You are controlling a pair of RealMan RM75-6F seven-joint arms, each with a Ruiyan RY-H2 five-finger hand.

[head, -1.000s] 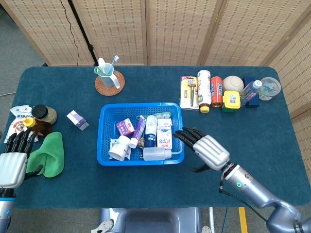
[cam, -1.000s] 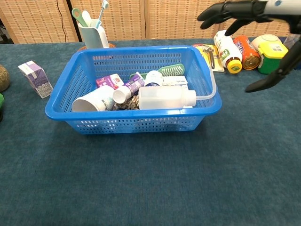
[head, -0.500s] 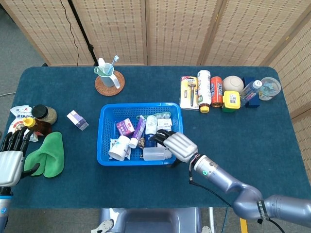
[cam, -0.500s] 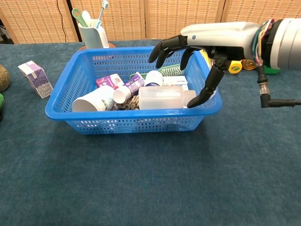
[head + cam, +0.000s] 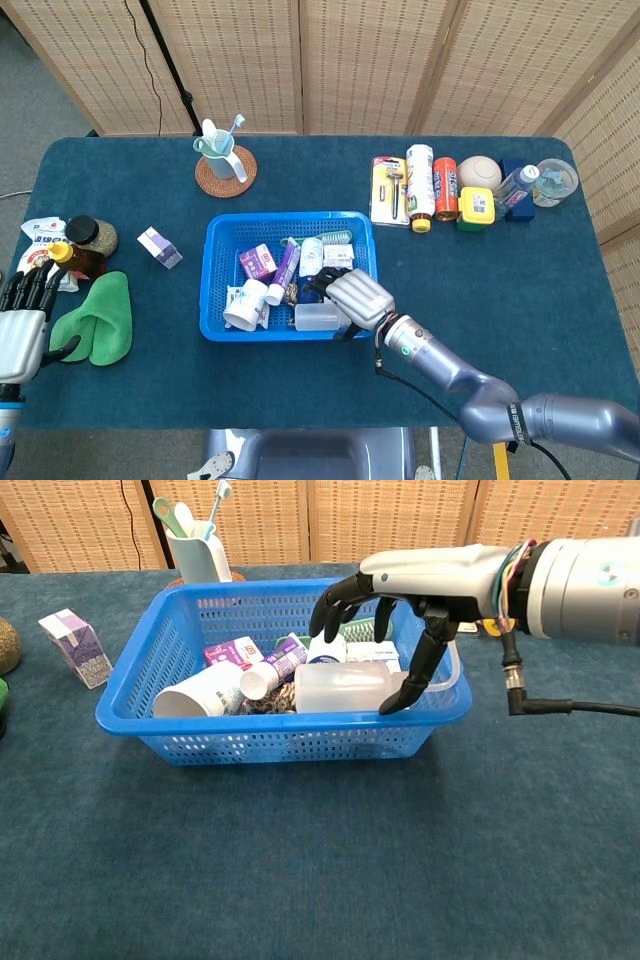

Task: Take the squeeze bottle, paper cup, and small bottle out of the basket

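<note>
The blue basket (image 5: pixel 214 262) (image 5: pixel 130 670) stands mid-table. Along its front wall lies the translucent squeeze bottle (image 5: pixel 317 318) (image 5: pixel 343 688), on its side with the cap to the right. A white paper cup (image 5: pixel 245 305) (image 5: pixel 200 693) lies tipped at the front left. Beside it rests a small purple-and-white bottle (image 5: pixel 285 268) (image 5: pixel 268 672). My right hand (image 5: pixel 354 296) (image 5: pixel 405 585) hovers over the squeeze bottle, fingers spread on its far side and thumb down by its cap, gripping nothing. At the table's left edge my left hand (image 5: pixel 22 325) hovers with straight fingers and holds nothing.
The basket also holds small boxes, a tube and a green brush (image 5: pixel 365 628). A toothbrush cup (image 5: pixel 220 158) stands behind it on a coaster. A purple box (image 5: pixel 160 247), a green cloth (image 5: pixel 96 318) and jars (image 5: pixel 84 240) are at the left. Cans and containers (image 5: pixel 440 188) line the back right.
My right hand has swung left from beside the basket into it and lowered over the squeeze bottle. The left hand has slid slightly toward the table edge.
</note>
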